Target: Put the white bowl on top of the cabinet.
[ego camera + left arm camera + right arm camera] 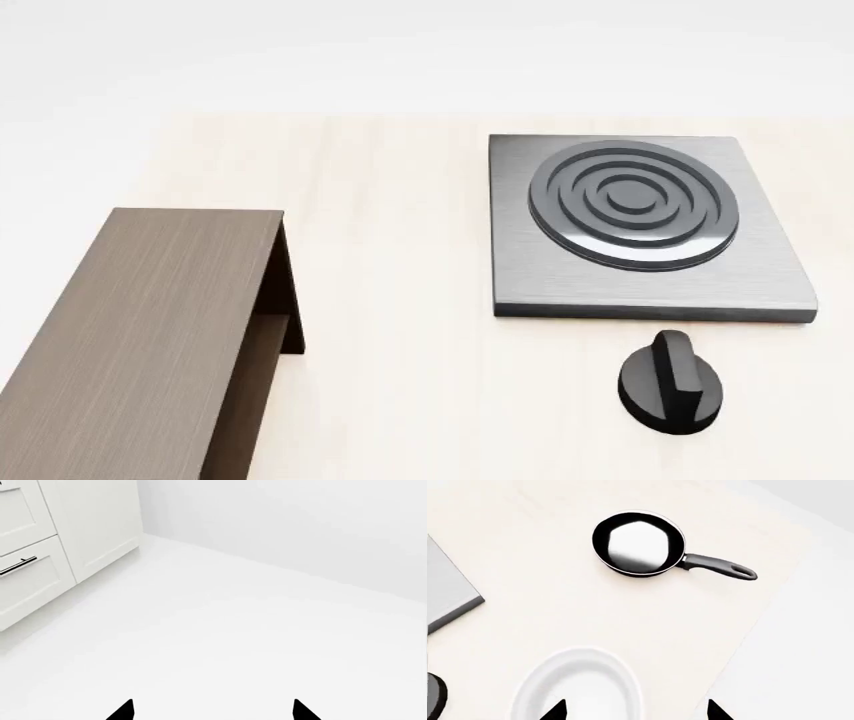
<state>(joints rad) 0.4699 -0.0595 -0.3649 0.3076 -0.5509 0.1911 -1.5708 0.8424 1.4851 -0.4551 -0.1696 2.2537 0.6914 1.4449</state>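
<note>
Bowl first: the white bowl [577, 685] sits on the pale counter [560, 610] right under the right end effector [636, 710], whose two dark fingertips are spread wide with nothing between them. One tip looks to be over the bowl's opening and the other outside its far wall, so I'd guess the plan is a rim pinch. To do that well, I'd come straight down so the thick rim band ends up square between the fingers, then close firmly, since a deep bowl held by one edge will probably want to tip.

Left end effector [213, 711] is also spread apart and empty, pointing at bare white floor [253, 645] near some white drawers [33, 565], well away from the action.

Drop-off spot is the cabinet [140, 330], dark wood-grain with a flat bare top, at the left of the head view. The bowl doesn't show there at all, so it's a fair carry across, past the stove plate [647, 228] and its knob [671, 382].

Black frying pan [639, 544] sits well apart from the bowl, so no crowding. Room is plain white walls and floor.
</note>
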